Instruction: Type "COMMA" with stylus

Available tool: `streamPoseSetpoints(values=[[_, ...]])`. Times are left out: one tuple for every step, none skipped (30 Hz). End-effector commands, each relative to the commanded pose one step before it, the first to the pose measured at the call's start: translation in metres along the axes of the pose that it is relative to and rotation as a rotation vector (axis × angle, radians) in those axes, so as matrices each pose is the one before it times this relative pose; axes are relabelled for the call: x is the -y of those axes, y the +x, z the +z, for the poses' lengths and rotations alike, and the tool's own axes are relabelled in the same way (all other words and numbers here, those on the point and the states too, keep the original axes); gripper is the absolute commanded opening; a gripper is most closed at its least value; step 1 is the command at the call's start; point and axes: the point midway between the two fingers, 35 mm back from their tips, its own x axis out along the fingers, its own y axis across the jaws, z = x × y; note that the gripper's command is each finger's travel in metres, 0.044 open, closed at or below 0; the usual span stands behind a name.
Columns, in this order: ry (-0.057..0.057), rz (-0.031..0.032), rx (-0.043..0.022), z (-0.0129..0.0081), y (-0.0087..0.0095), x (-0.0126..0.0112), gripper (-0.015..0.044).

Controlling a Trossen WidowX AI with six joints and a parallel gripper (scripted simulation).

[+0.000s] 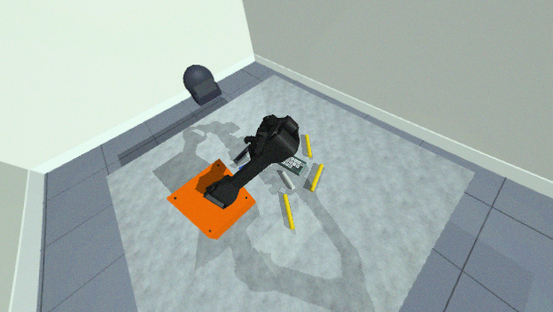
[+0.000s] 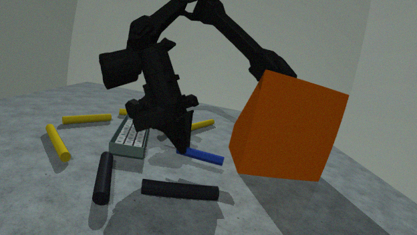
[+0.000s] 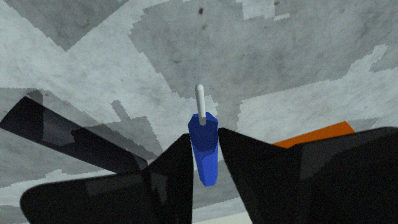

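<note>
The blue stylus [image 2: 204,156] [image 3: 205,150] with a thin white tip is held just above the grey desk, between the keyboard [image 1: 295,165] [image 2: 127,150] and the orange arm base [image 2: 291,127]. My gripper [image 2: 182,149] [image 3: 204,137] is a little above the desk and shut on the stylus near its tip end. In the wrist view both dark fingers press against the blue body and the white tip points away from me. The keyboard is small and green-framed with pale keys, just left of the gripper in the exterior view. In the top view the arm hides most of the stylus.
Four yellow cylinders [image 2: 86,118] [image 2: 57,143] [image 2: 202,124] lie around the keyboard. Two black cylinders [image 2: 103,177] [image 2: 180,189] lie in front of it. The orange base [image 1: 195,208] stands close to the stylus. A dark domed object [image 1: 199,81] sits by the far wall.
</note>
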Motion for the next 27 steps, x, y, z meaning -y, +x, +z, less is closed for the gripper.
streamPoseSetpoints(values=[[0.0067, 0.00873, 0.00390, -0.00962, -0.01917, -0.00088, 0.0000], [0.0000, -0.00008, -0.00007, -0.00063, -0.00092, 0.00004, 0.0000], [0.0000, 0.00000, 0.00000, 0.00000, 0.00000, 0.00000, 0.0000], [0.0000, 0.00000, 0.00000, 0.00000, 0.00000, 0.00000, 0.0000], [0.0000, 0.00000, 0.00000, 0.00000, 0.00000, 0.00000, 0.0000], [-0.0137, -0.00546, 0.00777, 0.00222, 0.00294, -0.00072, 0.0000], [-0.0129, -0.00700, 0.00104, 0.00046, -0.00036, -0.00079, 0.0000], [-0.0216, -0.01170, 0.00164, 0.00077, -0.00060, -0.00132, 0.0000], [-0.0262, -0.01424, 0.00185, 0.00095, -0.00074, -0.00159, 0.0000], [-0.0262, -0.01428, 0.00169, 0.00097, -0.00075, -0.00157, 0.0000], [-0.0262, -0.01432, 0.00152, 0.00099, -0.00076, -0.00155, 0.0000], [-0.0262, -0.01436, 0.00135, 0.00102, -0.00077, -0.00153, 0.0000], [-0.0262, -0.01440, 0.00119, 0.00104, -0.00079, -0.00152, 0.0000], [-0.0262, -0.01443, 0.00102, 0.00106, -0.00080, -0.00150, 0.0000], [-0.0262, -0.01447, 0.00084, 0.00108, -0.00081, -0.00148, 0.0000], [-0.0262, -0.01450, 0.00067, 0.00109, -0.00082, -0.00146, 0.0000], [-0.0262, -0.01453, 0.00050, 0.00111, -0.00083, -0.00144, 0.0000], [-0.0263, -0.01456, 0.00032, 0.00113, -0.00084, -0.00142, 0.0000], [-0.0263, -0.01458, 0.00014, 0.00115, -0.00086, -0.00140, 0.0000], [-0.0263, -0.01461, -0.00004, 0.00117, -0.00087, -0.00138, 0.0000], [-0.0263, -0.01463, -0.00023, 0.00119, -0.00088, -0.00136, 0.0000], [-0.0263, -0.01464, -0.00041, 0.00120, -0.00089, -0.00133, 0.0000], [-0.0263, -0.01466, -0.00060, 0.00122, -0.00090, -0.00131, 0.0000], [-0.0263, -0.01468, -0.00078, 0.00124, -0.00091, -0.00129, 0.0000], [-0.0263, -0.01469, -0.00097, 0.00125, -0.00092, -0.00127, 0.0000], [-0.0263, -0.01470, -0.00117, 0.00127, -0.00093, -0.00124, 0.0000], [-0.0263, -0.01471, -0.00136, 0.00128, -0.00094, -0.00122, 0.0000]])
